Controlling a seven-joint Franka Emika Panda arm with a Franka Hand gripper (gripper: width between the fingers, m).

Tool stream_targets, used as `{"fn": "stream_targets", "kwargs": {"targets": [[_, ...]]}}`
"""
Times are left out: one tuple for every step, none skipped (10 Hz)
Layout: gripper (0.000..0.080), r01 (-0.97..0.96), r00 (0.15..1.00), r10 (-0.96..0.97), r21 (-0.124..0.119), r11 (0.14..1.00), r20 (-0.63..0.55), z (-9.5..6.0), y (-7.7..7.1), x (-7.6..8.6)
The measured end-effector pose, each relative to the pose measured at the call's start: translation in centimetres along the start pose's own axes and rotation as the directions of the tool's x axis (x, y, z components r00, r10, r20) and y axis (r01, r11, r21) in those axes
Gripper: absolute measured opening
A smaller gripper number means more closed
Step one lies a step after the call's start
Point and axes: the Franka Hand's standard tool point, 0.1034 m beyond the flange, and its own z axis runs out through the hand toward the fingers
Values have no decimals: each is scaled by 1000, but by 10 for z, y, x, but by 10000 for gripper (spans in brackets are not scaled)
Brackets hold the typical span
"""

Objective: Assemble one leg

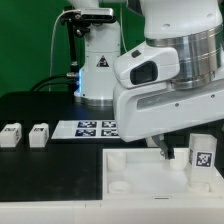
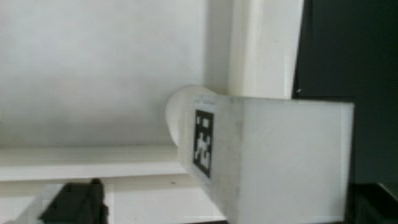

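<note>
Exterior view puts my claw (image 1: 160,150) low over the square panel (image 1: 130,182), with the leg (image 1: 203,153) standing upright on that panel just to the exterior view's right of me, long axis vertical, apart from my fingers. I judge a sideways shift comes first. My claw's opening I cannot tell.

A leg (image 1: 203,152) stands on the panel (image 1: 140,182) just beside the jaws, toward the exterior view's right. Two other legs (image 1: 11,135) (image 1: 39,133) sit on the table (image 1: 50,185), well apart from the jaws toward that view's left. The marker board (image 1: 95,127) lies behind the jaws.
</note>
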Motion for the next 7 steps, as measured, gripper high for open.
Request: {"fn": "stream_targets", "kwargs": {"targets": [[649,-23,1000,23,1,1000,0,0,0,0],[560,-43,999,43,1,999,0,0,0,0],[376,-68,998,68,1,998,0,0,0,0],[376,-132,991,132,1,991,0,0,0,0],[293,-242,970,242,0,970,-2,0,1,0],[293,-299,954,299,0,954,-2,0,1,0],[293,-414,910,414,1,910,-2,0,1,0]]}}
